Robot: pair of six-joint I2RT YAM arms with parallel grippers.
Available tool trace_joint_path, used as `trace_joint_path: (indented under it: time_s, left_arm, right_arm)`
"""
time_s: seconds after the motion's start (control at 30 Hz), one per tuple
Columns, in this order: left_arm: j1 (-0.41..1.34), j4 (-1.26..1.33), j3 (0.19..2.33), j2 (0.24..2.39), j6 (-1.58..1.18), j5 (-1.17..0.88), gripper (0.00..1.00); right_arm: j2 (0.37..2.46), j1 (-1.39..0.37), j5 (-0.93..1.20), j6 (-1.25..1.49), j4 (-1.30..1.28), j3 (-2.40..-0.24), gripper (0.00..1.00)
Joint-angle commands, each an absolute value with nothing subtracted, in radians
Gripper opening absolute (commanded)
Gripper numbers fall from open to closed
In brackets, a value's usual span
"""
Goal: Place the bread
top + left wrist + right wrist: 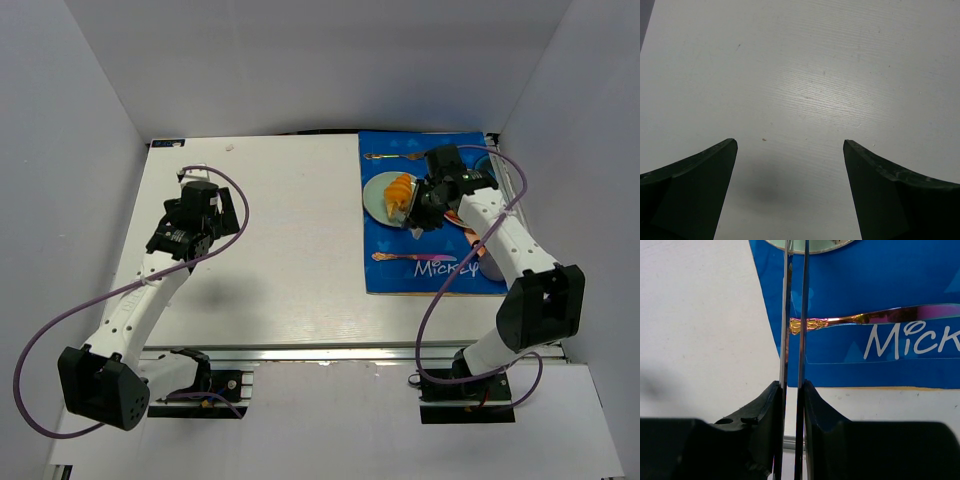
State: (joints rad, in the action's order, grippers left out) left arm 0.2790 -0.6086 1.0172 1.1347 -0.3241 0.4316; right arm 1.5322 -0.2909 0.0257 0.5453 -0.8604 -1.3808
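The bread (400, 186), a golden-orange ridged roll, lies on a pale green plate (377, 198) on the blue mat. My right gripper (420, 210) is beside the plate's near right side, shut on metal tongs (787, 300). In the right wrist view the gripper (792, 385) has the two thin blades pressed between its fingers. The blades run up to the plate rim (815, 244). The bread is out of that view. I cannot tell if the tong tips touch the bread. My left gripper (203, 192) is open and empty over bare table (790, 142).
A blue Mickey placemat (440, 275) covers the table's right side. An iridescent utensil (412, 257) lies on it near the front, its handle showing in the right wrist view (880, 316). Another utensil (385, 156) lies behind the plate. White walls enclose the table.
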Motion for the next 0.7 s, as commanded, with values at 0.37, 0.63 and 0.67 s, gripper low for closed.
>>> trace_joint_path:
  time_s: [0.37,0.63,0.67]
  left_arm:
    - [0.282,-0.617,1.072,1.149,-0.336,0.454,0.98]
    - [0.282,-0.611,1.080,1.163,-0.339,0.451,0.98]
    - [0.282,-0.612,1.081,1.163,-0.337,0.451,0.98]
  right_arm:
    - [1.546,-0.275,-0.029,0.523,-0.830,-1.462,0.21]
    - [1.540,-0.272,-0.028,0.518,-0.848,-1.477,0.37]
    - [1.539,-0.273,-0.025,0.518,-0.848,-1.477,0.39]
